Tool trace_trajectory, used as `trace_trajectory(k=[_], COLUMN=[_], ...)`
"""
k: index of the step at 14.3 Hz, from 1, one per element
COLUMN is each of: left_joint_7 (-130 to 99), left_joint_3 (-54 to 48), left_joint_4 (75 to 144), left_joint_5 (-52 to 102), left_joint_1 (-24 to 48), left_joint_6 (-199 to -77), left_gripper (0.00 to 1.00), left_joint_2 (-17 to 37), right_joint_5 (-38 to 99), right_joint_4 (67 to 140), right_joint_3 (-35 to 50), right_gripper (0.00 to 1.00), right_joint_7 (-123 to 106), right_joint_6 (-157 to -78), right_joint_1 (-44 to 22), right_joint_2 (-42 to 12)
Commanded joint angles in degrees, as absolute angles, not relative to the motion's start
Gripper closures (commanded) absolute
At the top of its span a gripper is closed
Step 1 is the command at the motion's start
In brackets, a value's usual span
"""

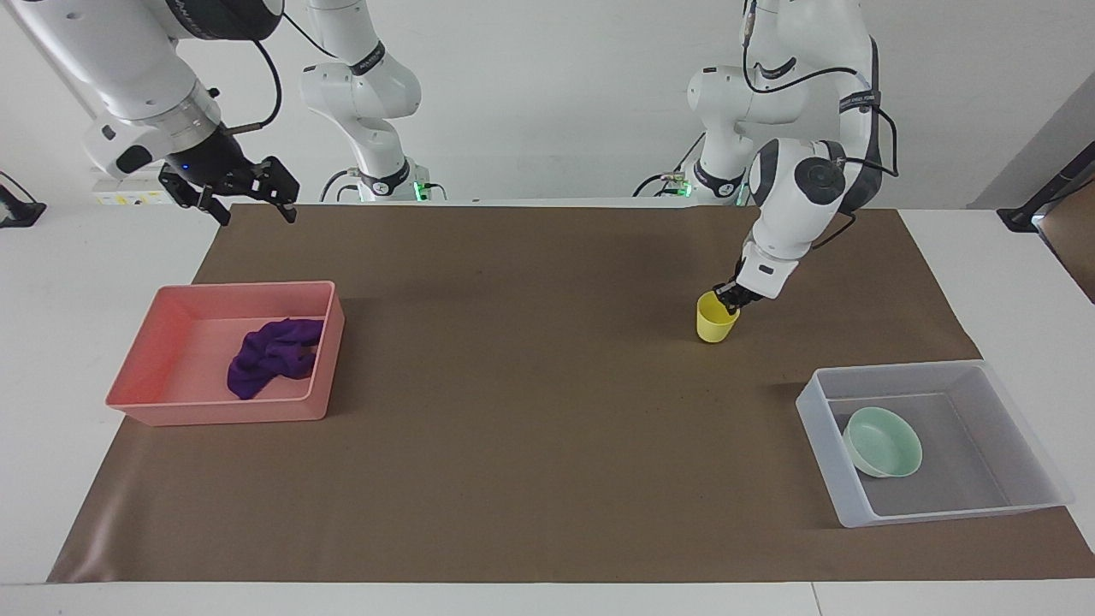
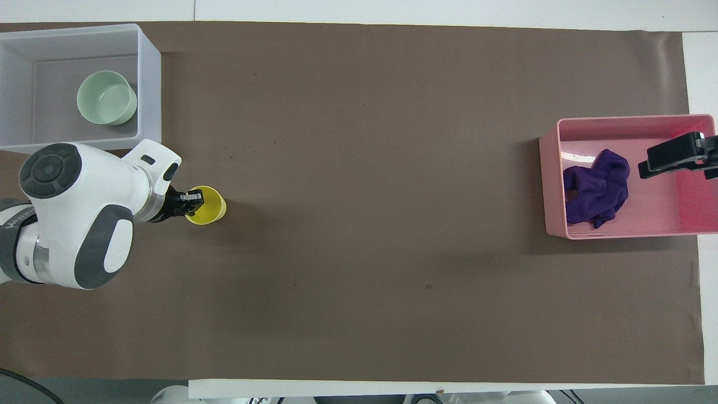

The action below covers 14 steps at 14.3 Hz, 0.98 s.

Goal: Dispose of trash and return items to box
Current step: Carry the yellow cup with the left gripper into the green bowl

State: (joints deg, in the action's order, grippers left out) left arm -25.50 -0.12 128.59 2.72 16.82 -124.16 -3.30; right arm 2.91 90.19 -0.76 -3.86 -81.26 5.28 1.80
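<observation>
The yellow cup [image 1: 715, 323] [image 2: 210, 209] stands upright on the brown mat, nearer to the robots than the translucent bin [image 1: 821, 445] [image 2: 148, 84]. My left gripper [image 1: 730, 298] [image 2: 193, 199] is shut on the cup's rim, one finger inside and one outside. The mint-green bowl [image 1: 883, 441] [image 2: 106, 105] lies in the bin. The purple rag [image 1: 269, 355] [image 2: 594, 188] lies bunched in the pink tray [image 1: 222, 415] [image 2: 617, 120]. My right gripper [image 1: 252, 205] [image 2: 670, 160] is open and empty, raised high over the tray's end of the table.
The brown mat [image 1: 513, 428] covers most of the white table. The bin sits at the left arm's end and the pink tray at the right arm's end, with bare mat between them.
</observation>
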Motion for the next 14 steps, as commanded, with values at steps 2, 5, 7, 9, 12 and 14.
trace_trajectory(k=[2, 5, 7, 9, 12, 14], left_joint_7=[-27.33, -26.81, -26.72, -26.28, -24.35, -24.17], left_joint_3=[0.53, 0.70, 0.70, 0.70, 0.70, 0.70], left_joint_4=[108.08, 100.29, 95.48, 92.38, 93.08, 93.08], left_joint_5=[2.11, 2.28, 2.72, 2.38, 2.72, 2.55], left_joint_1=[12.76, 3.28, -0.69, -2.89, -3.43, -3.34], left_joint_6=[-113.83, -113.45, -119.95, -121.46, -125.85, -126.21], left_gripper=[1.00, 1.00, 1.00, 1.00, 1.00, 0.99], left_joint_2=[4.63, 9.48, 15.35, 20.28, 23.81, 25.14], right_joint_5=[2.99, 3.08, 2.55, 2.46, 2.03, -0.60], right_joint_4=[92.02, 93.78, 93.43, 93.51, 96.22, 97.73], right_joint_3=[-0.18, -1.57, -5.77, -11.22, -15.38, -15.21], right_gripper=[0.00, 0.00, 0.00, 0.00, 0.00, 0.00], right_joint_7=[-6.15, -6.24, -5.71, -5.63, -5.45, -4.84], right_joint_6=[-81.30, -82.53, -82.97, -83.85, -84.37, -86.21], right_joint_1=[6.68, 4.24, -1.73, -8.49, -13.35, -14.67], right_joint_2=[2.81, 4.13, 4.13, 4.13, 4.83, 5.53])
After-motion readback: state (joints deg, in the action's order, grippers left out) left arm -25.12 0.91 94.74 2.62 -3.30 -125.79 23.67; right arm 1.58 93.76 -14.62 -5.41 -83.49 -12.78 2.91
